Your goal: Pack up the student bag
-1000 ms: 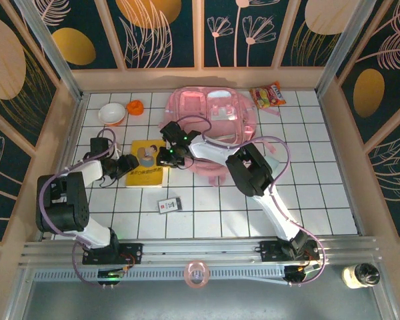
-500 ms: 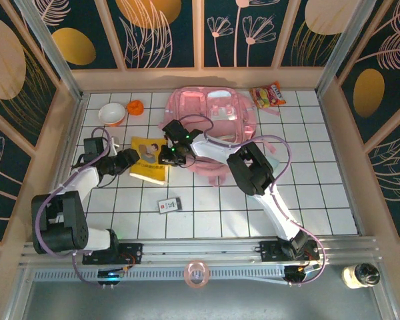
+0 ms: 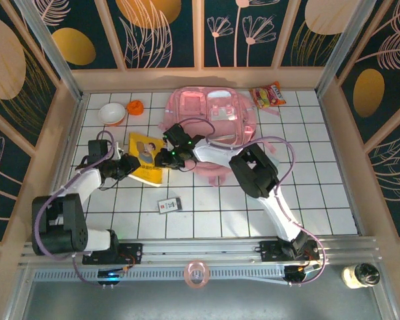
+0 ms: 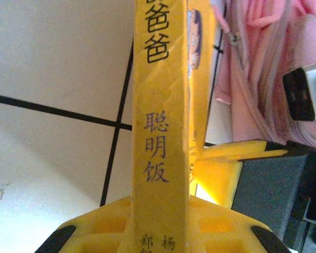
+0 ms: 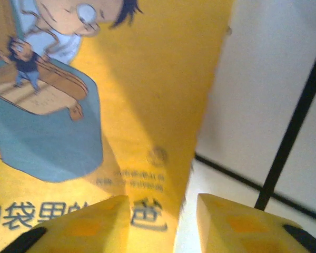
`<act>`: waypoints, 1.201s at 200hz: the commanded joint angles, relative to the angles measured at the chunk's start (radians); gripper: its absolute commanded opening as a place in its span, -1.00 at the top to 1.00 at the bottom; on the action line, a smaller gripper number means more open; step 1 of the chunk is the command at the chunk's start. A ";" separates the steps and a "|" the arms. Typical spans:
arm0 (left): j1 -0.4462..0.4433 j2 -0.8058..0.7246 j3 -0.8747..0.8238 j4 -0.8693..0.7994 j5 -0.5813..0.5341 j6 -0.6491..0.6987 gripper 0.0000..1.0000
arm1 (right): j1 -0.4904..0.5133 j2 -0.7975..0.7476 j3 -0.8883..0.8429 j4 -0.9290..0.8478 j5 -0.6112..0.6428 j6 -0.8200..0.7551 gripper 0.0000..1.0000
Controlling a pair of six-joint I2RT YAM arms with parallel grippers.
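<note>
One book | left jaws clamp spine | right jaws parted, opposite edge

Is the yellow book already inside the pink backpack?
No, the top view shows the yellow book out on the white tiled table, beside the pink backpack.

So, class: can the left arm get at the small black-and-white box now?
Probably yes: bare white tiles lie between the left end effector and the small black-and-white box, but it grips the yellow paperback book.
</note>
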 commanded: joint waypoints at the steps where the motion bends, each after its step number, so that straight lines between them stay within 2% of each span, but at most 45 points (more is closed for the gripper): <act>1: 0.000 -0.124 0.069 -0.030 -0.064 0.053 1.00 | 0.001 -0.162 -0.062 0.097 0.044 0.005 0.06; 23: 0.000 -0.237 0.097 -0.011 -0.030 0.086 1.00 | -0.013 -0.294 -0.166 0.171 0.097 -0.011 -0.04; 48: -0.004 -0.325 0.125 0.074 0.117 0.102 1.00 | -0.034 -0.474 -0.313 0.281 0.190 -0.048 -0.06; 71: -0.015 -0.353 0.134 0.229 0.295 0.034 1.00 | -0.045 -0.648 -0.457 0.398 0.295 -0.143 -0.09; 90: -0.034 -0.360 0.120 0.406 0.396 -0.055 1.00 | -0.062 -0.769 -0.558 0.490 0.306 -0.248 -0.17; 103: -0.048 -0.361 0.103 0.542 0.448 -0.123 1.00 | -0.085 -0.837 -0.623 0.561 0.241 -0.308 -0.26; 112: -0.060 -0.359 0.090 0.633 0.486 -0.167 1.00 | -0.105 -0.878 -0.665 0.598 0.200 -0.326 -0.49; 118: -0.071 -0.358 0.084 0.687 0.505 -0.195 1.00 | -0.119 -0.899 -0.687 0.622 0.168 -0.330 -0.57; 142: -0.118 -0.351 0.080 0.821 0.543 -0.251 1.00 | -0.175 -0.945 -0.727 0.694 -0.010 -0.306 -0.62; 162: -0.145 -0.341 0.076 0.914 0.549 -0.308 1.00 | -0.185 -0.947 -0.729 0.759 -0.125 -0.279 -0.83; 186: -0.165 -0.330 0.069 0.999 0.540 -0.364 1.00 | -0.188 -0.935 -0.742 0.888 -0.240 -0.220 -0.85; 212: -0.188 -0.316 0.067 1.064 0.541 -0.405 1.00 | -0.197 -0.904 -0.736 0.979 -0.300 -0.158 -0.85; 240: -0.192 -0.315 0.070 1.022 0.502 -0.371 1.00 | -0.200 -0.879 -0.724 1.013 -0.361 -0.131 -0.92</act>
